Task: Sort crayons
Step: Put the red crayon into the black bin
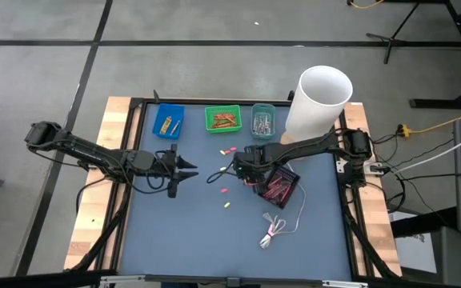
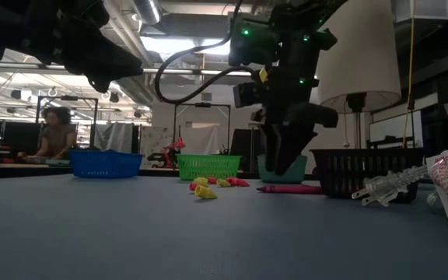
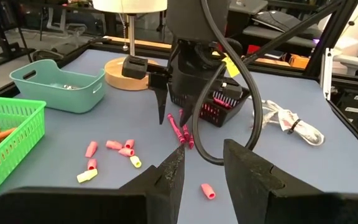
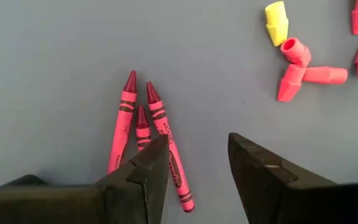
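Three pink crayons lie side by side on the blue-grey table top; they also show in the left wrist view and the low view. My right gripper is open and points down just above them, touching nothing that I can see; it also shows in the high view. My left gripper is open and empty, held level a little to the table's left of them. More pink crayons lie in a black basket. A green tray holds orange and red crayons, and a blue tray holds a small yellow item and a thin pale one.
Several pink and yellow eraser caps lie loose near the crayons. A teal tray stands at the far edge beside a white lamp. A coiled white cable with a plug lies toward the near right. A person sits in the room beyond the table.
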Controlling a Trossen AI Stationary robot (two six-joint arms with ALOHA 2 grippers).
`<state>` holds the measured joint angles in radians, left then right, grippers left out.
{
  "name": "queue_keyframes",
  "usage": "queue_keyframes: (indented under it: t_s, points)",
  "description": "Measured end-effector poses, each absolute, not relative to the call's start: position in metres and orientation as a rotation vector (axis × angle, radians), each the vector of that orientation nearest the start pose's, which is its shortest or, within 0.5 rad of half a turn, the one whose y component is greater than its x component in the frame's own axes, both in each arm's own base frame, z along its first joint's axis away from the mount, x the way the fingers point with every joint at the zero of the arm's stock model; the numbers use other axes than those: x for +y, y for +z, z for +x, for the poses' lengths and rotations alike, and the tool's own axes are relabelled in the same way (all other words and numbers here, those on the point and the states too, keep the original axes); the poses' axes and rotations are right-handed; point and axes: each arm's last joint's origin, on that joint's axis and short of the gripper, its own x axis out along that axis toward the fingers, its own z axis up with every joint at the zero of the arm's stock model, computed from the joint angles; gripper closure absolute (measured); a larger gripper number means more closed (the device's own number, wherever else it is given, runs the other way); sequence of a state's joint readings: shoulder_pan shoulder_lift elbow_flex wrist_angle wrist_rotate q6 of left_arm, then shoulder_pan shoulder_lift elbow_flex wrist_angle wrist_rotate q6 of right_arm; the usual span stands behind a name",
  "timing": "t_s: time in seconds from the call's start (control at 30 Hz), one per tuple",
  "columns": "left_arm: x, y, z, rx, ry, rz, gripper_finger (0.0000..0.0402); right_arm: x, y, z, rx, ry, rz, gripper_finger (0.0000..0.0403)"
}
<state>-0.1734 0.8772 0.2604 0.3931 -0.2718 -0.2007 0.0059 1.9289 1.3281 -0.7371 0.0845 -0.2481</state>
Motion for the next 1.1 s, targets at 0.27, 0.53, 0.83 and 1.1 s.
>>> queue_keyframes:
  t_s: [0.27,0.53,0.83,1.1]
  points:
    - [-0.023,0.193,0.178,0.208,0.12,-0.15,0.0305,0.0,0.165,0.366,1.387,0.108,-0.27,0.024]
    - [-0.023,0.192,0.178,0.208,0.12,-0.15,0.0305,0.0,0.153,0.356,1.44,0.108,-0.258,0.024]
    - [-0.023,0.192,0.178,0.208,0.12,-0.151,0.0305,-0.001,0.151,0.356,1.431,0.072,-0.283,0.024]
    - [-0.023,0.193,0.178,0.207,0.12,-0.151,0.0305,-0.001,0.152,0.358,1.409,0.093,-0.261,0.024]
